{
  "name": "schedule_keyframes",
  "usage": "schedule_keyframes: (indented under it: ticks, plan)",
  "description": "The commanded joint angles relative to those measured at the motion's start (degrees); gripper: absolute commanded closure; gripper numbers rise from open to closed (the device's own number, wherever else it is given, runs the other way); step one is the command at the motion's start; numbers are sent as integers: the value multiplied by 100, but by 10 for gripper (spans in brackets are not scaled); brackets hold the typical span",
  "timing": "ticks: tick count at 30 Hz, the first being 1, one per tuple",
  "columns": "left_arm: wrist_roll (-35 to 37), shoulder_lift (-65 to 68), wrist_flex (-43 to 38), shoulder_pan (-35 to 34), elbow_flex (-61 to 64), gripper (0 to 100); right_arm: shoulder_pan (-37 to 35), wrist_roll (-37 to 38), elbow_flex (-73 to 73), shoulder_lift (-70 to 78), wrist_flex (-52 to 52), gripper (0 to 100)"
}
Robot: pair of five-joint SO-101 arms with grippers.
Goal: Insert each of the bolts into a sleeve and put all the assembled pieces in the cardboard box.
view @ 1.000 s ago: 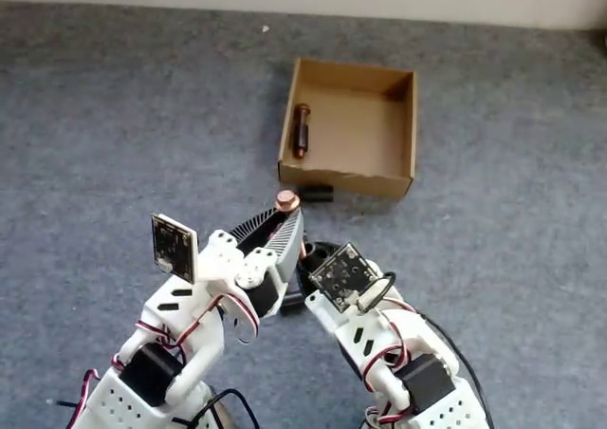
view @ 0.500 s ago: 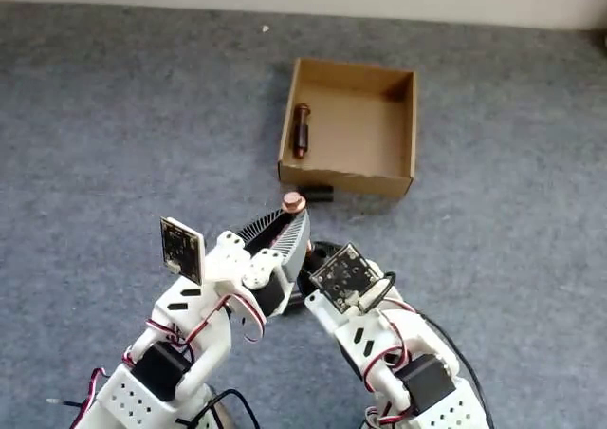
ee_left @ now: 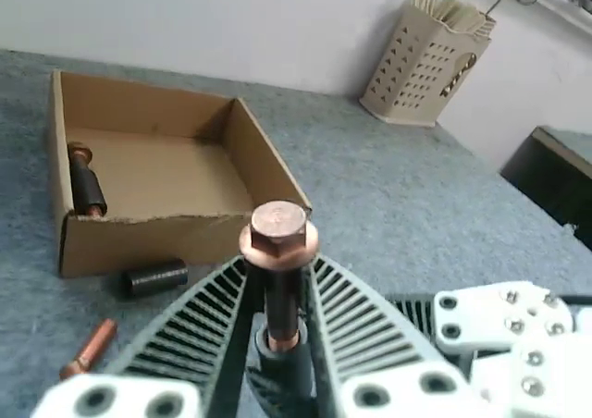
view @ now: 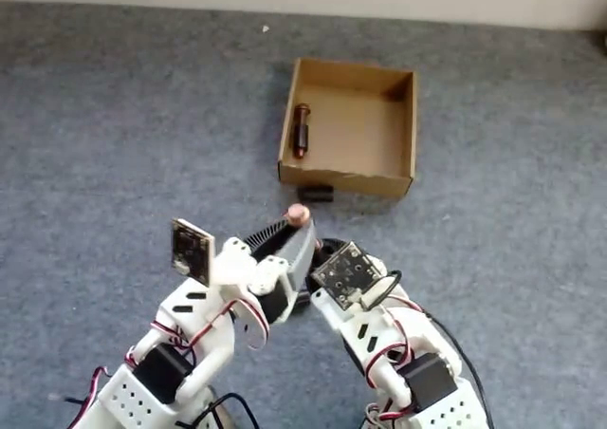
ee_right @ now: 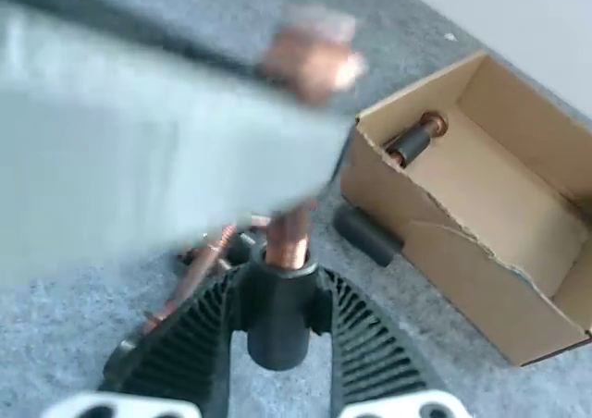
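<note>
My left gripper (ee_left: 277, 293) is shut on a copper bolt (ee_left: 277, 252), head up, whose lower shaft enters a black sleeve (ee_left: 280, 367). The sleeve (ee_right: 276, 321) is clamped upright in my shut right gripper (ee_right: 276, 330), with the bolt shaft (ee_right: 291, 238) sticking out of its top. In the high view the two grippers meet near the bolt head (view: 298, 214), just in front of the cardboard box (view: 349, 177). One assembled piece (view: 301, 130) lies inside the box along its left wall. A loose sleeve (view: 317, 194) lies against the box's front wall.
Loose copper bolts (ee_right: 190, 284) lie on the grey carpet beneath the grippers; one (ee_left: 88, 347) lies near the loose sleeve (ee_left: 155, 276). A perforated beige holder (ee_left: 428, 57) stands by the far wall. Open carpet lies left and right of the box.
The left gripper has carried the bolt right and toward the right gripper, bringing its shaft down into the sleeve. The right arm has stayed almost still.
</note>
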Motion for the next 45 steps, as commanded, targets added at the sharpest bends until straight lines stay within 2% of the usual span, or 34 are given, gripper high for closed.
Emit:
schedule_keyframes:
  ticks: [1,8,19,22,25,27,30,32,35,39,45]
  plan:
    - [44,-48,255,330,-127,967,233,-53,-409,-110,-40,994]
    - [44,-48,835,374,-154,784,233,-290,-409,-110,-40,994]
    - [35,-48,2321,286,-1235,780,391,-316,-365,-110,-22,994]
    - [35,-48,2716,-207,-1552,780,646,-325,-356,-110,-13,994]
    - [35,-48,3024,-1059,-1692,803,822,-378,-365,-101,-13,994]
    - [-44,-48,3138,-1631,-1666,873,971,-712,-400,-101,-13,994]
    - [-721,-48,3253,-2299,-1464,1000,1130,-844,-400,-92,-13,994]
    - [-1020,-48,3288,-2712,-1244,975,1270,-844,-400,-92,-13,994]
    - [-1029,-48,3244,-3284,-804,995,1429,-853,-567,-75,-13,994]
    - [-1046,-48,3244,-3530,-224,993,1455,-862,-1121,629,-4,994]
    - [-1055,-48,3244,-3556,119,993,1464,-879,-3020,3319,-48,994]
